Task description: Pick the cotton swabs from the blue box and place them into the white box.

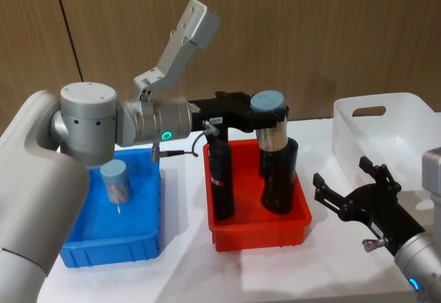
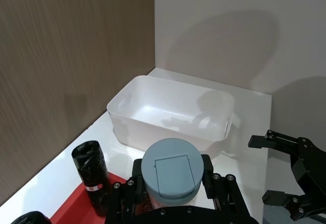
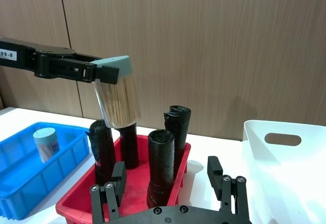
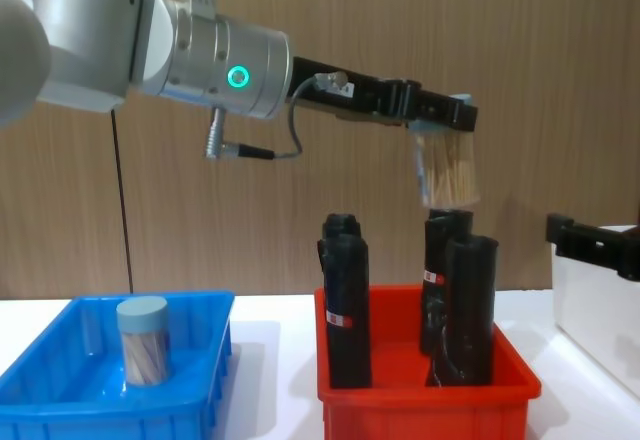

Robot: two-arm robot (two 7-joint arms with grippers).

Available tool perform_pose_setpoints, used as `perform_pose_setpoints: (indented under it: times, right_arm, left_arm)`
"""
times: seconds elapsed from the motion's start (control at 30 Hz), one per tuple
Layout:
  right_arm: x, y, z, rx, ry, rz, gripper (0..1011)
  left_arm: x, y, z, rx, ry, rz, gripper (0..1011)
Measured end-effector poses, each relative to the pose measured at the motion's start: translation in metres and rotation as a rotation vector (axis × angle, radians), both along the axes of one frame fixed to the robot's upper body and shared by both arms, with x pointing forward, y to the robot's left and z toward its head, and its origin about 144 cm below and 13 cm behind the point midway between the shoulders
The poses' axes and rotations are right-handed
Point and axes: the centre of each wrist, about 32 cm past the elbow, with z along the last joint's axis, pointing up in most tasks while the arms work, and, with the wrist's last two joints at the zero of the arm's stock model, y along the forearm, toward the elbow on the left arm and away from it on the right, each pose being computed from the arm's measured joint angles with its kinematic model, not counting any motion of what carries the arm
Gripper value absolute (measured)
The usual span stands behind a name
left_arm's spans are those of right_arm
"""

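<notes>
While the left gripper (image 4: 441, 120) reaches across from the robot's left, its fingers are clamped on one tub of cotton swabs (image 1: 271, 132), gripping it just under the pale lid. The tub hangs in the air, lid up and roughly upright, above the red bin (image 1: 262, 234). It is right over the black rolls (image 1: 222, 179) standing at the back of that bin and seems to clear their tops. It is past the blue box (image 1: 110, 255) and short of the white box (image 1: 358, 144). A second tub (image 1: 115, 182) stands upright, lid on, inside the blue box near its middle. The right gripper (image 1: 341, 170) sits low over the table (image 1: 186, 200), in front of the white box and to the right of the red bin. Its fingers are spread apart with nothing between them. The white box's floor looks bare in the left wrist view.
</notes>
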Motion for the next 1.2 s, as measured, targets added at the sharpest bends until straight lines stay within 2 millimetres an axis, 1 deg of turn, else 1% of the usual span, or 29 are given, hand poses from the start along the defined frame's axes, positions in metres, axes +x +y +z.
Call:
perform_pose_setpoints:
  times: [0.37,0.6,0.83,1.2]
  right_arm:
    - [0.0,0.0,0.001,-0.002,-0.002,0.002,1002]
    - [0.004,0.0,0.004,-0.038,-0.004,0.017,1002]
    - [0.013,-0.001,0.009,-0.09,0.0,0.06,1002]
    - [0.034,-0.001,0.019,-0.134,0.02,0.14,1002]
  left_arm:
    - [0.005,-0.003,0.004,0.009,0.01,-0.02,660]
    - [0.006,-0.004,0.006,0.012,0.013,-0.026,660]
    - [0.007,-0.005,0.006,0.013,0.015,-0.029,660]
    - [0.008,-0.005,0.007,0.015,0.016,-0.032,660]
